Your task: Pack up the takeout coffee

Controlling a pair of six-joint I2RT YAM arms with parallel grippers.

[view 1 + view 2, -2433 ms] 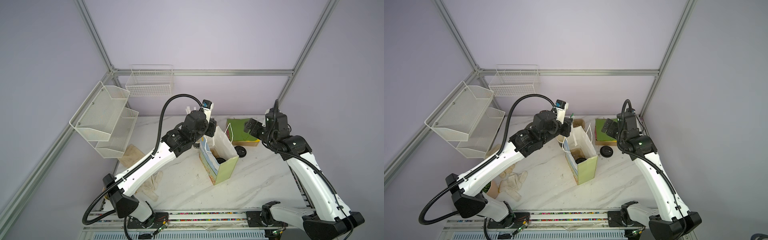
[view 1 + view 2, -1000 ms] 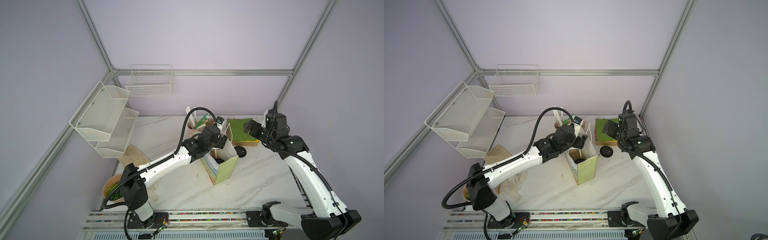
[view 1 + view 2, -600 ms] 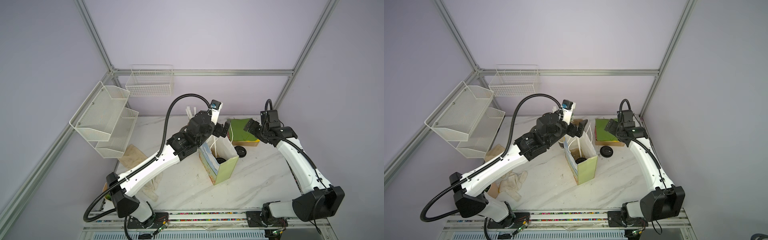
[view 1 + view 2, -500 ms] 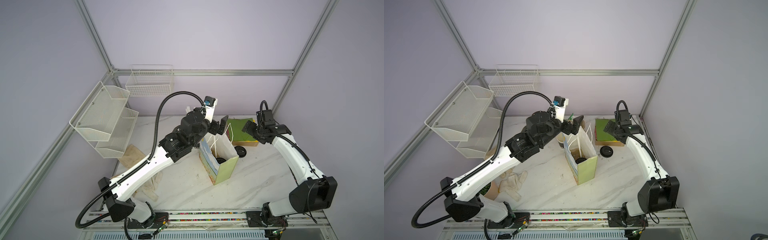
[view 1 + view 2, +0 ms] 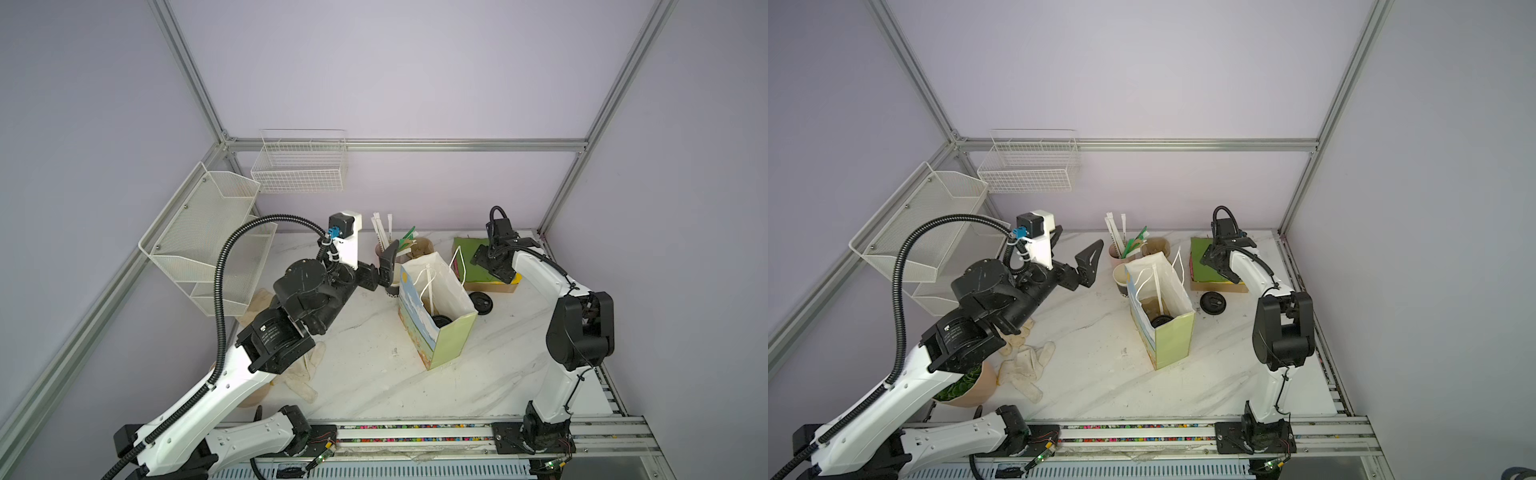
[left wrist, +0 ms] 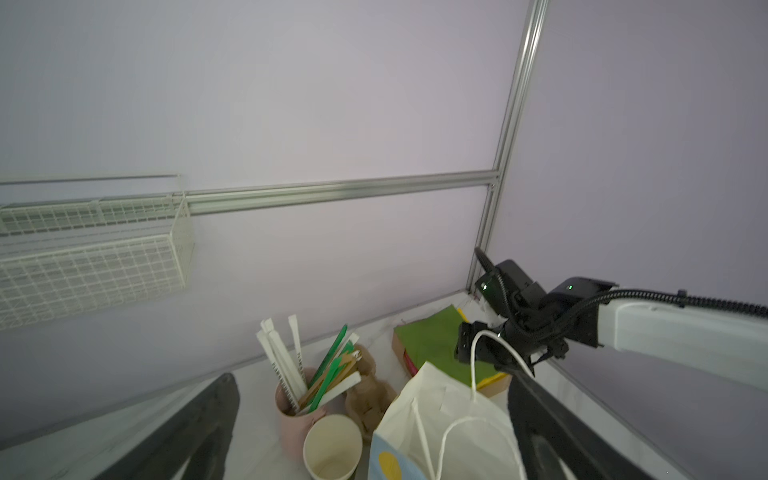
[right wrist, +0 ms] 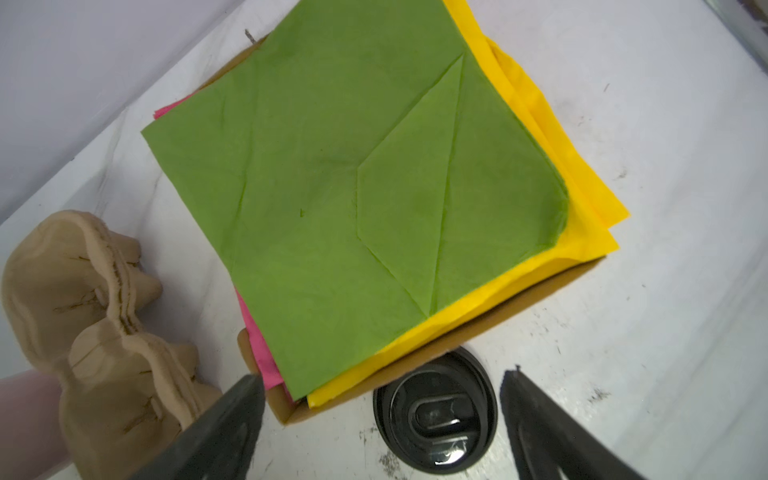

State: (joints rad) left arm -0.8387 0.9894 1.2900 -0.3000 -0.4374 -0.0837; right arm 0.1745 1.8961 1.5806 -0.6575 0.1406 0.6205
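Coffee, lid up, at the bottom of the bag; packing appears still under way. Left gripper, jaws wide and empty, hangs near the bag. Right gripper, likewise wide and empty, hovers over napkins and a loose lid. Next move, probably: lower the right gripper and close it on a napkin while the left arm draws back. Marble table; lilac walls, wire baskets mounted.

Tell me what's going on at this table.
The coffee sits down inside the open bag, with its black top showing. Neither arm holds anything. The left gripper hangs open beside the bag. The right gripper hangs open over the napkins and a loose lid.
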